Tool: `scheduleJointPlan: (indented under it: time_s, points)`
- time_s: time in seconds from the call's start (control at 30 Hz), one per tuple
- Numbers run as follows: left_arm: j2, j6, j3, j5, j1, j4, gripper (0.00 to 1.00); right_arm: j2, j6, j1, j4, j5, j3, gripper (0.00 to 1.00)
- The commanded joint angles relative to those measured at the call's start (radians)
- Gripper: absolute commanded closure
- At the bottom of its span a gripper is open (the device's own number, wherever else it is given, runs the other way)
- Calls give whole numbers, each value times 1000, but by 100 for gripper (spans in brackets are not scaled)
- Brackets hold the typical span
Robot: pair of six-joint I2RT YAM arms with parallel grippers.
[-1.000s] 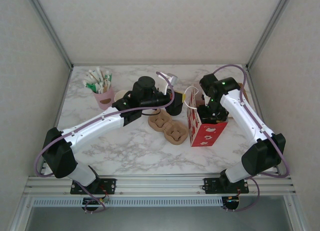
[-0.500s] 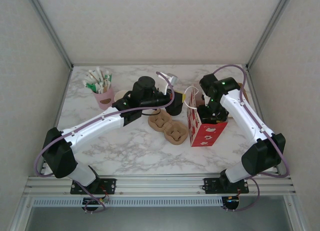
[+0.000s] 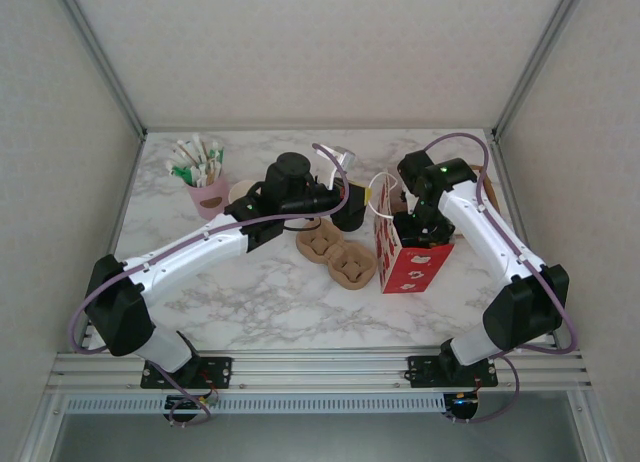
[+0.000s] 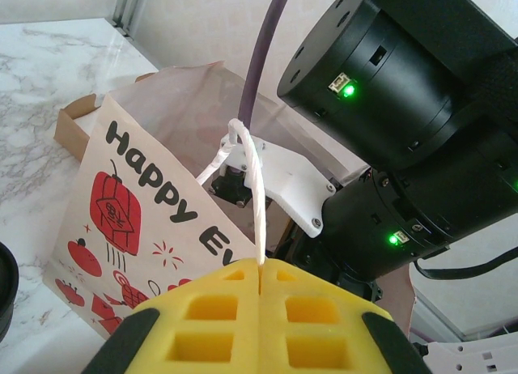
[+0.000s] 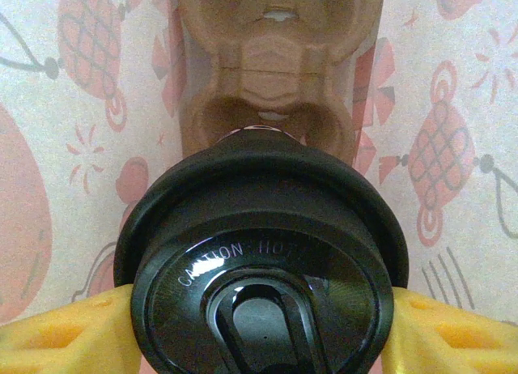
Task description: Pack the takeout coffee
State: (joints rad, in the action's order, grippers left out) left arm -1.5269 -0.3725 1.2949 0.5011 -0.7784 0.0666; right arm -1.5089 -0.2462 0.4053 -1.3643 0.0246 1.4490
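The takeout coffee's black lid is close under the right wrist camera. My right gripper is shut on the cup, one yellow finger on each side of it. The cup hangs inside the red-and-white paper bag, above a brown pulp carrier on the bag's floor. My right gripper reaches down into the bag's open top. My left gripper is shut on the bag's white handle and holds it up, its jaws pressed together on the cord. In the top view the left gripper is just left of the bag.
One brown two-cup carrier lies on the marble left of the bag. A black stack of lids stands behind it, beside the left wrist. A pink holder of sachets and cream cups stand at the back left.
The right wrist has shifted slightly left over the bag's opening. The left arm and the bag have not moved.
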Motion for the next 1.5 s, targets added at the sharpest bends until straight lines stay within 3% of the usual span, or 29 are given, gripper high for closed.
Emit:
scheduleJointPlan:
  time_s: [0.0, 1.47]
  points:
    - [-13, 12, 15, -10, -10, -5, 100, 6, 11, -8, 8, -8, -11, 32]
    - [-20, 10, 17, -10, -10, -4, 100, 7, 9, -7, 18, 1, -33, 32]
